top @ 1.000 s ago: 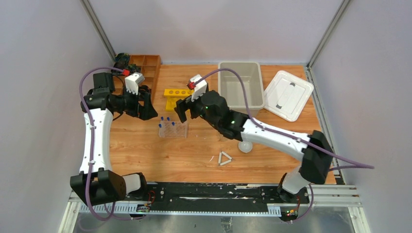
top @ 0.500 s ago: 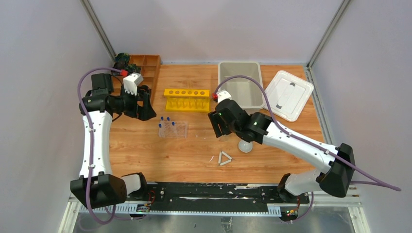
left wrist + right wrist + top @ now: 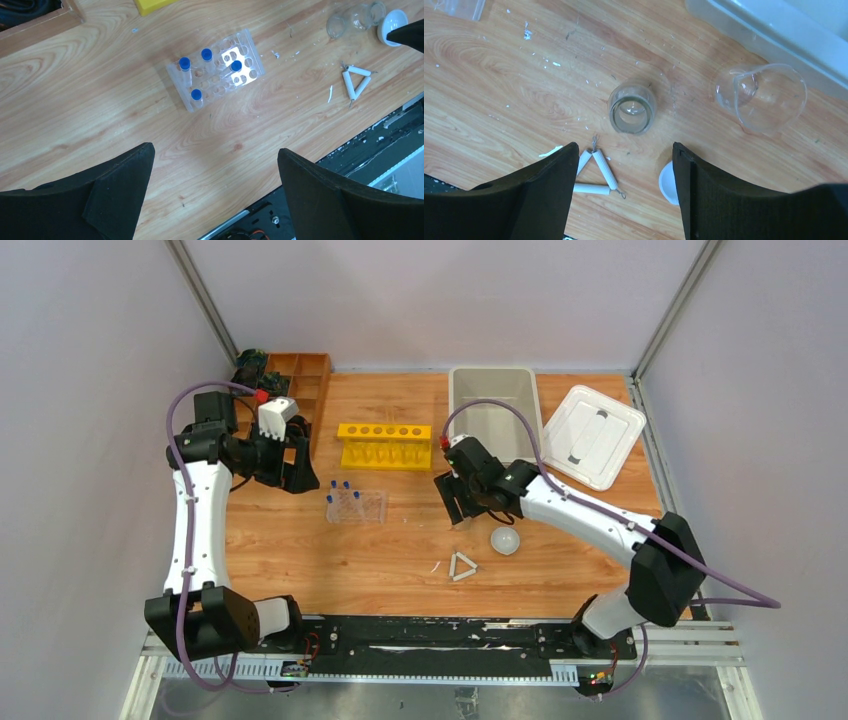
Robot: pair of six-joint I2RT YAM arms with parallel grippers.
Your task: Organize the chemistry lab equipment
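Observation:
The clear tube rack [image 3: 355, 506] stands at centre left, with several blue-capped tubes [image 3: 206, 54] upright in it. A small glass beaker [image 3: 631, 108] stands upright on the wood, and a clear funnel [image 3: 764, 97] lies on its side to its right. Nearer the front are the white triangle [image 3: 597, 173] and the white round dish [image 3: 505, 540]. My right gripper [image 3: 624, 150] hangs open well above the table, over the beaker, with nothing between its fingers. My left gripper [image 3: 215, 152] is wide open and empty, above the wood left of the rack.
A yellow tube rack [image 3: 385, 444] stands behind the clear one. A grey bin [image 3: 493, 412] and its white lid [image 3: 593, 435] sit at the back right. A wooden compartment tray [image 3: 300, 378] is at the back left. White crumbs dot the wood.
My right arm swung from beside the yellow rack to the right and nearer, ending over the beaker, and its jaws narrowed somewhat. The left arm has hardly moved.

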